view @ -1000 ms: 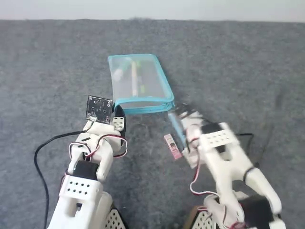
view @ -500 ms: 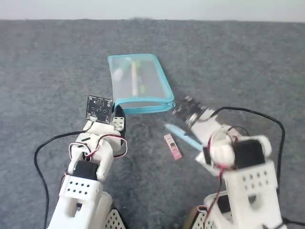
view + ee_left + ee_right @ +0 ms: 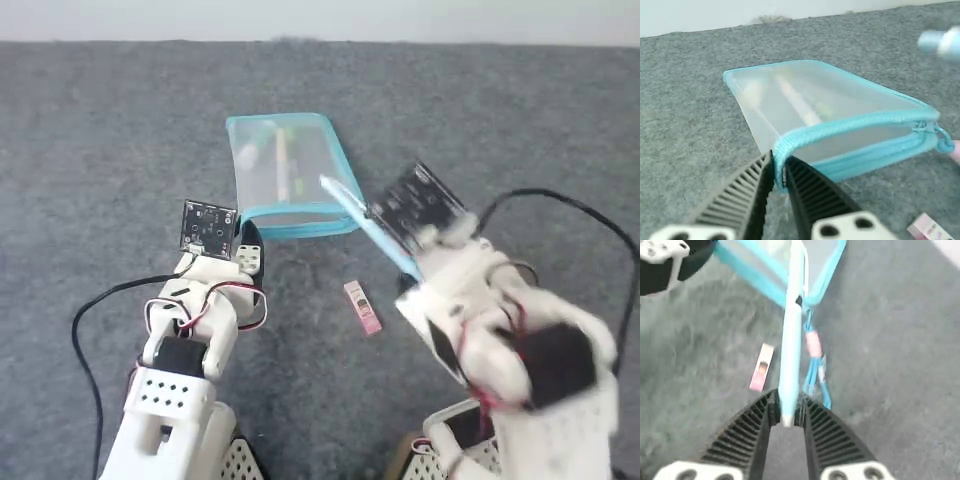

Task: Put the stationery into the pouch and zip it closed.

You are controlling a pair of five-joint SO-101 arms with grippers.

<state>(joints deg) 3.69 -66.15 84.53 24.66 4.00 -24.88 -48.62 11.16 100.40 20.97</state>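
The clear pouch with teal zipper trim lies flat on the grey table, with stationery visible inside. My left gripper is shut on the teal rim at its near corner. A light blue pen is held in the air by my right gripper, its far tip over the pouch's right edge. In the right wrist view the pen runs out from between the shut fingers toward the pouch. A pink eraser lies on the table between the arms.
The zipper pull with a pink charm trails from the pouch's right corner. Grey carpet-like table stretches all around. Cables run beside both arm bases.
My right gripper lifted the blue pen off the table beside the eraser and swung it up toward the pouch. The left arm and pouch have stayed put.
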